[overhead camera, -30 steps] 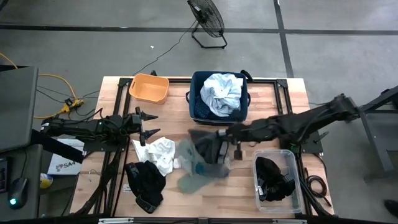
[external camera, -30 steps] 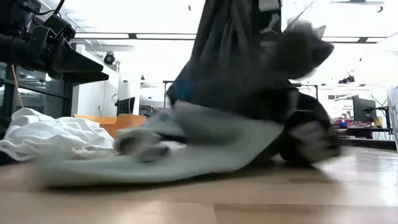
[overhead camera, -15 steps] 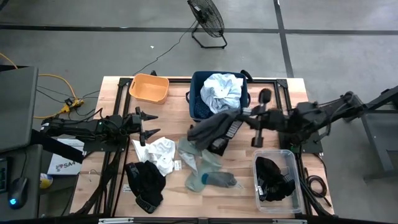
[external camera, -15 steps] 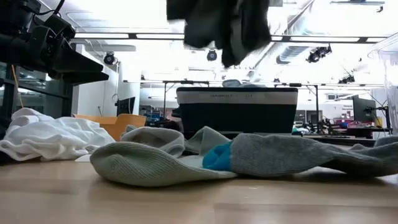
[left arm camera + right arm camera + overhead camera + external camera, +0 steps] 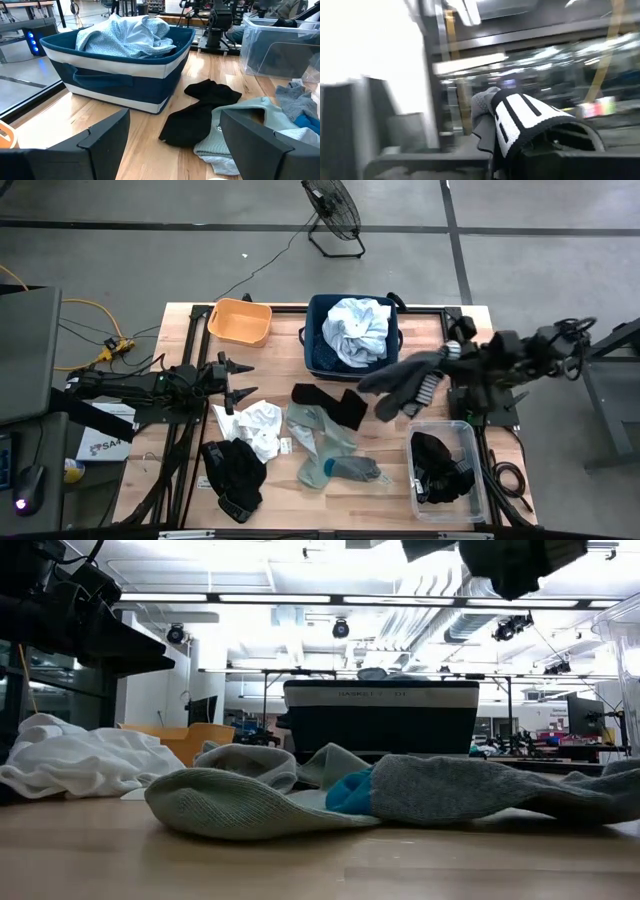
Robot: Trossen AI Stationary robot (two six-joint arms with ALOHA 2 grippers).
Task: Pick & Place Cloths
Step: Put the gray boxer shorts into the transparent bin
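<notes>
My right gripper (image 5: 440, 372) is high over the table's right part, shut on a dark grey cloth (image 5: 400, 383) with a black-and-white striped band (image 5: 520, 122). In the low view the cloth (image 5: 500, 555) shows at the top. A black piece (image 5: 330, 403) lies flat on the table before the navy bin (image 5: 318, 345). Nearer lie the grey-green socks (image 5: 325, 445), a white piece (image 5: 257, 427) and another black piece (image 5: 235, 472). The bin holds a pale blue-white shirt (image 5: 358, 328). My left gripper (image 5: 238, 380) waits open at the table's left. My right gripper holds the dark grey cloth at its striped band end (image 5: 535, 135), which bulges over the fingers and hides them. It comes at the cloth from the table's right. The cloth is lifted clear and trails from the gripper toward the table's left (image 5: 375, 385).
An orange tub (image 5: 240, 322) stands at the far left. A clear plastic box (image 5: 470, 442) with black cloths in it (image 5: 440, 468) stands at the near right, below the right arm. A paper sheet (image 5: 105, 445) lies at the left edge.
My right gripper has risen from the pile at the table's middle and drawn back toward the right edge, tipping upward, with the dark grey cloth lifted clear. The socks have stayed on the table, spread out. A black piece now lies uncovered before the bin.
</notes>
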